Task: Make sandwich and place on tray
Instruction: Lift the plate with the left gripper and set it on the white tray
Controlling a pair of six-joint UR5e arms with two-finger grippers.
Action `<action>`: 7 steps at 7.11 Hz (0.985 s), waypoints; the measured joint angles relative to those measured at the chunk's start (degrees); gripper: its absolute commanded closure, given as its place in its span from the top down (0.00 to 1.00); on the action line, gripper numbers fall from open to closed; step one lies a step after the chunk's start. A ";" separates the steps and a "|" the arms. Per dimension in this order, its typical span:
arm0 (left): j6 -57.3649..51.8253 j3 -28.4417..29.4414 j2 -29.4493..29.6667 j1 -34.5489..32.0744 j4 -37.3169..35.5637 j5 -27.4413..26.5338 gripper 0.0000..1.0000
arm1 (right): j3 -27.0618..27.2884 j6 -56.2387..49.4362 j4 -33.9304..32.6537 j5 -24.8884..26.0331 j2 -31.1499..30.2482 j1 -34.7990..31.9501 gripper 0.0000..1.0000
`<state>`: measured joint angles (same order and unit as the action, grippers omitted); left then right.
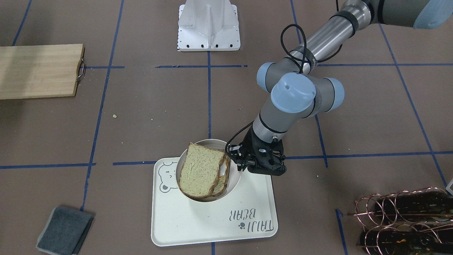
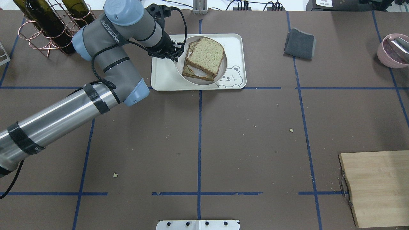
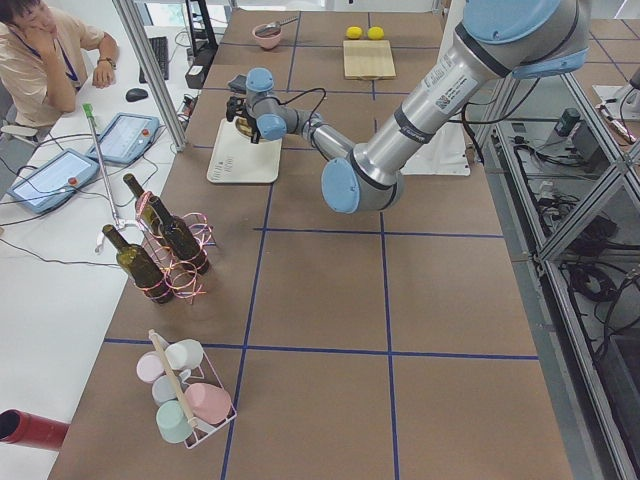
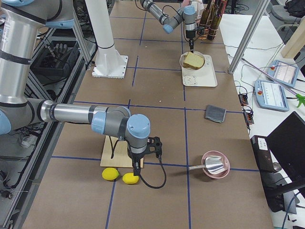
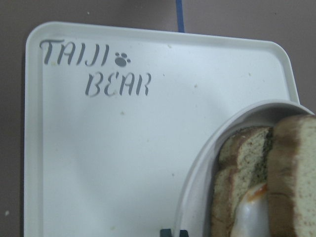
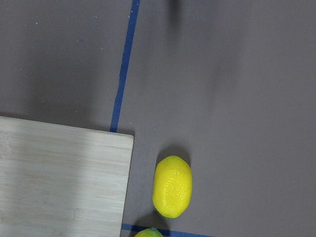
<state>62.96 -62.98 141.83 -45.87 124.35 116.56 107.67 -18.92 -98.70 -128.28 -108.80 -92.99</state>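
Note:
The sandwich [image 1: 200,170], two speckled bread slices with a fried egg [image 5: 252,212] between them, lies on a round white plate [image 1: 235,177]. The plate hangs a little over the cream tray [image 1: 230,226] with the bear face and "TAIJI BEAR" lettering. My left gripper [image 1: 235,161] is shut on the plate's rim [image 5: 207,163] at the side towards the tray's lettering; its fingertips [image 5: 165,233] show at the wrist view's bottom edge. My right gripper [image 4: 137,174] hovers far off over two lemons by the wooden board. It is open.
A wooden board [image 2: 377,188] with a metal handle lies at the near right, with lemons [image 6: 172,187] beside it. A grey cloth [image 2: 300,43] lies right of the tray. A pink bowl [image 2: 393,49] is at the far right. A wire rack of wine bottles [image 2: 48,28] stands far left.

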 measured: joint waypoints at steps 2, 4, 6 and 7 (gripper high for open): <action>-0.50 10.69 3.63 0.35 6.38 -2.88 0.02 | 0.00 -0.12 0.00 -0.02 -0.03 0.00 1.00; -0.89 13.16 4.41 1.02 8.12 -4.12 1.00 | 0.14 -0.15 0.00 -0.04 -0.08 -0.16 1.00; -3.47 11.92 4.10 0.66 8.43 -4.30 1.00 | 0.33 -0.16 0.00 -0.06 -0.12 -0.39 1.00; -5.02 8.73 2.64 -0.08 7.60 -4.23 1.00 | 0.36 -0.14 0.00 -0.10 -0.22 -0.41 1.00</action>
<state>57.94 -54.24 144.47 -45.95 131.95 112.32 108.03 -19.05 -98.70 -128.38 -109.02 -93.40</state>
